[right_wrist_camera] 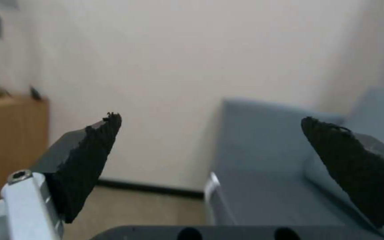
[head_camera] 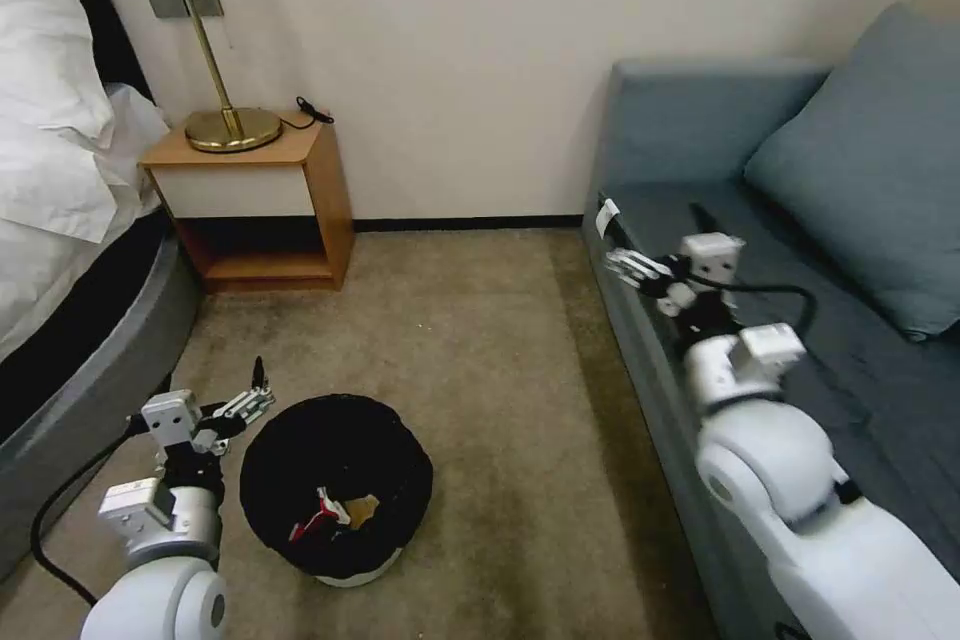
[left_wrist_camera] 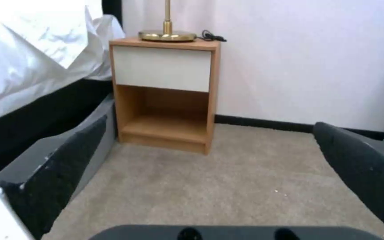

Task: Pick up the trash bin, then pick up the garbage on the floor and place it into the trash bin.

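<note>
The trash bin (head_camera: 336, 486) stands upright on the carpet at about seven o'clock in the head view. It is small and round, lined with wrinkly black plastic, and a pale base rim peeks out at its six o'clock edge. Inside lies the garbage (head_camera: 335, 510): a red-and-white packet (head_camera: 313, 516) toward nine o'clock and a tan paper scrap (head_camera: 360, 508) touching it toward three o'clock.

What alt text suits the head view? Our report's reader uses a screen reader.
A black-lined trash bin holding litter stands on the carpet, the left gripper open beside it. The right gripper hangs open over the sofa's edge.
</note>
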Motion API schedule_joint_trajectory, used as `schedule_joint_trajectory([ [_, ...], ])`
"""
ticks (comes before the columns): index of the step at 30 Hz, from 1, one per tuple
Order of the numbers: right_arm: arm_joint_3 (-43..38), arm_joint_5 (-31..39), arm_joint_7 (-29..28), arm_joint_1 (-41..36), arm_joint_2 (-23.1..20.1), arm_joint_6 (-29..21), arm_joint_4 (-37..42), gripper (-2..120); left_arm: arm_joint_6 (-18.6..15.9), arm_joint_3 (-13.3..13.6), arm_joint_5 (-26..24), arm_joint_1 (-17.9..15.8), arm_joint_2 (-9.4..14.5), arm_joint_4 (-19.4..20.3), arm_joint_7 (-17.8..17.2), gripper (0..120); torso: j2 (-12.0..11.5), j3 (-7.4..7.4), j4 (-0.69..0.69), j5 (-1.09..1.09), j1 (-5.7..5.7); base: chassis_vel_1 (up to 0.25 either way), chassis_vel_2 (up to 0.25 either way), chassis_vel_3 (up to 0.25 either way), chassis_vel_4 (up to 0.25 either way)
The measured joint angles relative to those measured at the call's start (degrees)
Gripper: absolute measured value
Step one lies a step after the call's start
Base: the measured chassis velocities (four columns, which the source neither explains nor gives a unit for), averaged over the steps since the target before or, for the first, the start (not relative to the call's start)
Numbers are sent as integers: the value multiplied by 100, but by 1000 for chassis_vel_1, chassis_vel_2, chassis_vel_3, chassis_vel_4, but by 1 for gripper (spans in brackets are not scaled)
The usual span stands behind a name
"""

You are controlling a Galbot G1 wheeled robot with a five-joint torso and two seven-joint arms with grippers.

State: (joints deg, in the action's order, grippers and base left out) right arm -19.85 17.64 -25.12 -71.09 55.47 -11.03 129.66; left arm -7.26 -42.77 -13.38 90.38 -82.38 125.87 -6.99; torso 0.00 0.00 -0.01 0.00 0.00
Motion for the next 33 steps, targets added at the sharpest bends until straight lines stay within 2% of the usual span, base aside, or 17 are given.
schedule_joint_trajectory([
  [2,-93,-173,-61,-527,112,17,109,100,78,71,229,0,22,0,-91,113,0,0,1,0,0,0,0,0,0],
  [7,-187,-622,-102,-1227,451,113,203,100,166,175,483,85,24,58,-305,108,0,0,1,0,0,0,0,0,0],
  [13,-308,-858,-109,-1617,825,249,264,100,273,187,536,178,55,147,-339,101,0,0,2,0,0,0,0,0,0],
  [25,-269,-1038,-21,-2112,1504,715,129,100,437,383,468,210,103,-45,-11,100,0,0,1,-1,0,0,0,0,0],
  [33,-204,-1175,60,-2145,1708,788,64,100,469,416,386,162,158,-114,105,100,0,0,2,0,0,0,0,0,0],
])
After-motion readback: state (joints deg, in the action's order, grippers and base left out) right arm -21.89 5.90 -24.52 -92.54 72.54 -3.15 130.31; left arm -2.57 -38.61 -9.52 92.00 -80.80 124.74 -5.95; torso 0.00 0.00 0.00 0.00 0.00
